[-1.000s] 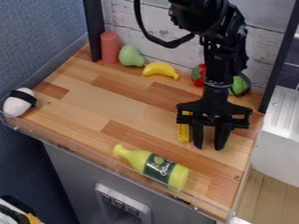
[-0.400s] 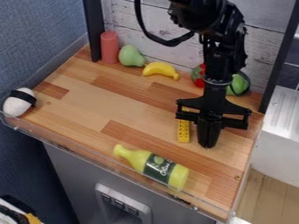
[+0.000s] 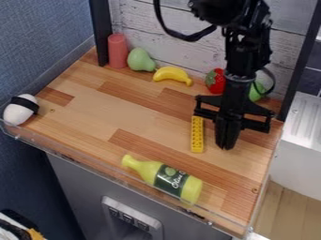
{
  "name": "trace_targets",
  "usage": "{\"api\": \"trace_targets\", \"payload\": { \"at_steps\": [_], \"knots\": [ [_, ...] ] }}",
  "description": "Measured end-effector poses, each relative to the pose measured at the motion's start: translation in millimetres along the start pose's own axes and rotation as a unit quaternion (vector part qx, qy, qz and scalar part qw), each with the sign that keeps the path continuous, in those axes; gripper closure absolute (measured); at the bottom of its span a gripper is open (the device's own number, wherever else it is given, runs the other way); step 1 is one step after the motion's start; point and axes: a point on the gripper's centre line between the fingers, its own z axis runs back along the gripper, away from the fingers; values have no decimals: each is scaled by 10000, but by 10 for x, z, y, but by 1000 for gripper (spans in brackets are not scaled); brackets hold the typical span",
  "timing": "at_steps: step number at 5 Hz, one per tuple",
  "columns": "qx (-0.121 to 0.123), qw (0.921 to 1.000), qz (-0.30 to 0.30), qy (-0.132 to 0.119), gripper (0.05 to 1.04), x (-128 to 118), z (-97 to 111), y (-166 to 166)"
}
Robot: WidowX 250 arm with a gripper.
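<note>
The glossy plastic bottle (image 3: 164,179) lies on a smooth wooden counter (image 3: 87,108) with a satin finish.

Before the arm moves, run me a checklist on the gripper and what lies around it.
1. Gripper empty: ok, it holds nothing.
2. Fingers open: not ok, they are together.
3. Fingertips off the wooden counter: cannot tell.
4. Yellow brick apart from the fingers: ok, it lies beside them.
5. Bottle apart from the gripper: ok, lying on its side.
6. Green item unobscured: not ok, partly behind the arm.
</note>
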Motion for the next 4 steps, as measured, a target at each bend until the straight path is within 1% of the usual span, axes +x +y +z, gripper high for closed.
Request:
{"api": "trace_targets", "payload": {
  "at_steps": [1,2,3,4],
  "knots": [
    [100,9971,-735,156,1030,-3,248,-48],
    [111,9932,-1149,129,1030,11,641,-102],
    [111,9923,-1228,148,1030,-11,847,-152],
    [110,9958,-892,147,1030,-41,938,-163]
  ]
}}
